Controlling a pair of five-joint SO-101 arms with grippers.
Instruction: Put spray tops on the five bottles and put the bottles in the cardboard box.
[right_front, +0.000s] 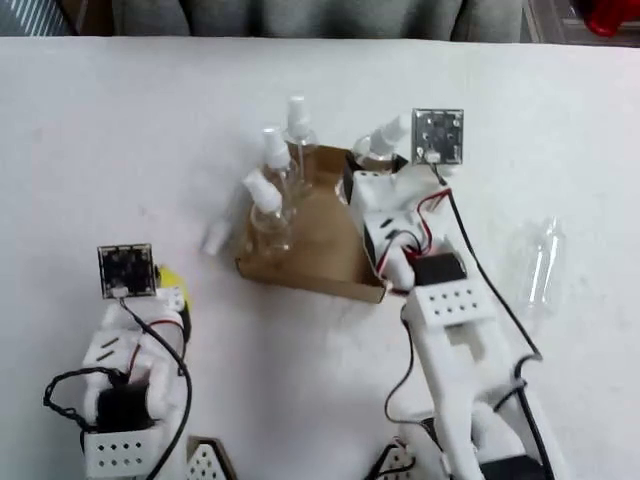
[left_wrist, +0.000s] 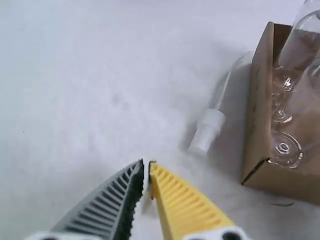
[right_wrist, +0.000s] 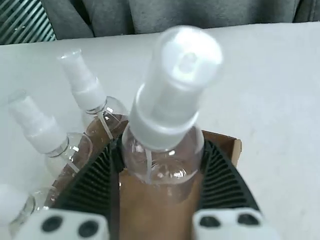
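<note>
The cardboard box lies open at the table's middle. Three clear bottles with white spray tops stand along its left side. My right gripper is shut on a fourth capped bottle, held upright over the box's far right corner. A loose spray top with its thin tube lies on the table just outside the box's left wall. My left gripper is shut and holds nothing, a short way from that spray top. An uncapped bottle lies on its side at the far right.
The white table has bare room to the left and behind the box. The right arm's body stretches from the front edge to the box. The left arm sits at the front left.
</note>
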